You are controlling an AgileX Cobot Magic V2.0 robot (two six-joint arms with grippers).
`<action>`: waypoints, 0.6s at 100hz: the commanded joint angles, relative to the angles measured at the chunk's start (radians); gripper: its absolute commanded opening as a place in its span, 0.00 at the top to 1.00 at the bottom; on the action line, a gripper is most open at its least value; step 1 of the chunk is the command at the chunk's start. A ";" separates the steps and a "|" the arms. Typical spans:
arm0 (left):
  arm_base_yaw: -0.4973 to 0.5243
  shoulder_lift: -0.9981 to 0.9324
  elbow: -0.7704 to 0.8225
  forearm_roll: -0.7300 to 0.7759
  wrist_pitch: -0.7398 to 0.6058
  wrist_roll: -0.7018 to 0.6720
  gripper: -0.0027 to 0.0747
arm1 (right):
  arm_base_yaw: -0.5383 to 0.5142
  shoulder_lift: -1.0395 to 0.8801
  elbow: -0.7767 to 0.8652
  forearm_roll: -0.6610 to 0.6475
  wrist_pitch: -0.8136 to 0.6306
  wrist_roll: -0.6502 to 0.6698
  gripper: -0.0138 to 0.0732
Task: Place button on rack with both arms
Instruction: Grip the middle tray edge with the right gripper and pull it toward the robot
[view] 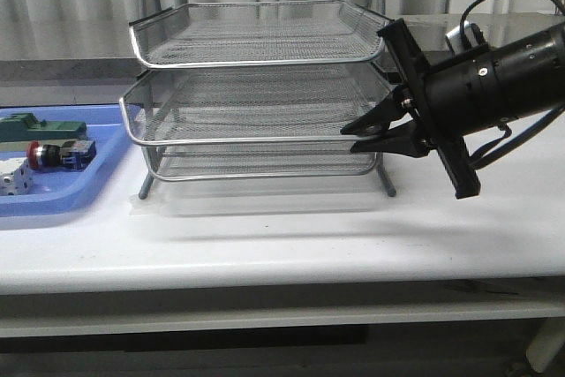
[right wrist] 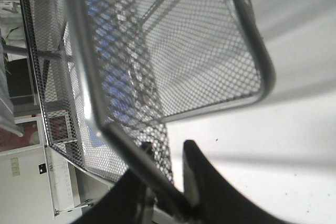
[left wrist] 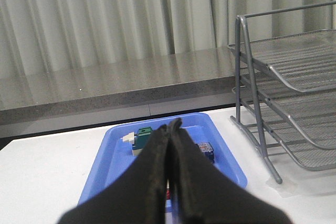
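Note:
The button (view: 55, 154), with a red cap and a blue-black block, lies in the blue tray (view: 88, 193) at the far left. The silver wire-mesh rack (view: 247, 140) stands mid-table. My right gripper (view: 350, 134) is at the right end of the rack's middle tier. In the right wrist view its jaws (right wrist: 168, 153) straddle and grip the chrome rim (right wrist: 262, 61). My left gripper (left wrist: 170, 125) is shut and empty, held level in front of the blue tray (left wrist: 118, 150). Its fingers hide most of the button (left wrist: 206, 150). The left arm is not in the front view.
A green block (view: 40, 125) and a white part (view: 16, 181) lie in the tray beside the button. The green block (left wrist: 143, 135) also shows in the left wrist view. The rack's grey legs (left wrist: 260, 145) stand right of the tray. A grey ledge and curtain are behind.

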 commanded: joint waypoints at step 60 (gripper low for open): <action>-0.002 -0.032 0.055 -0.005 -0.082 -0.012 0.99 | 0.006 -0.202 0.251 -0.119 0.000 -0.105 0.76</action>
